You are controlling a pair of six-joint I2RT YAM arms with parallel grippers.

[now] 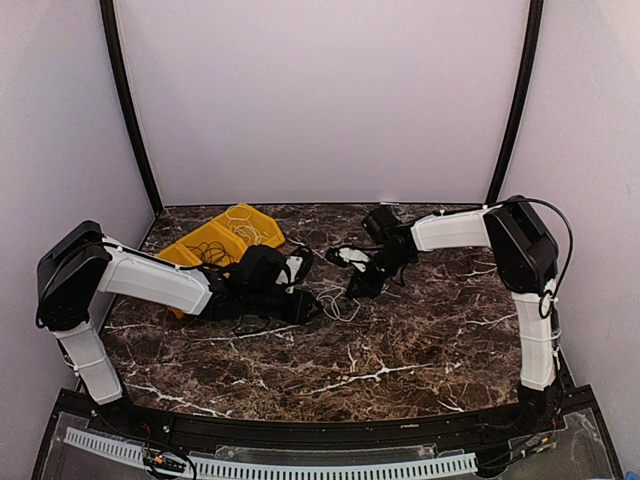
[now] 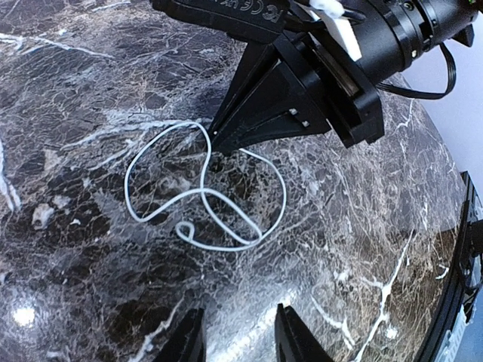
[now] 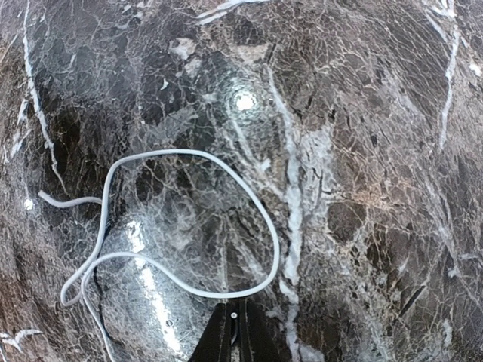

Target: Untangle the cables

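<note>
A thin white cable [image 2: 204,196] lies in a loose, crossing loop on the dark marble table; it also shows in the top view [image 1: 340,300] and the right wrist view [image 3: 189,158]. My right gripper [image 3: 235,305] is shut, its tips just short of the near side of the white loop; in the left wrist view its black fingers [image 2: 226,139] are near the cable's top. My left gripper [image 2: 238,339] is open and empty, low over the table just short of the loop. More thin cables, white and black [image 1: 232,240], lie in the yellow bin. I see no red-orange cable.
A yellow bin [image 1: 195,245] stands at the back left, behind my left arm [image 1: 150,280]. The two grippers sit close together near the table's middle [image 1: 330,290]. A black frame edge [image 2: 460,286] runs along the near side.
</note>
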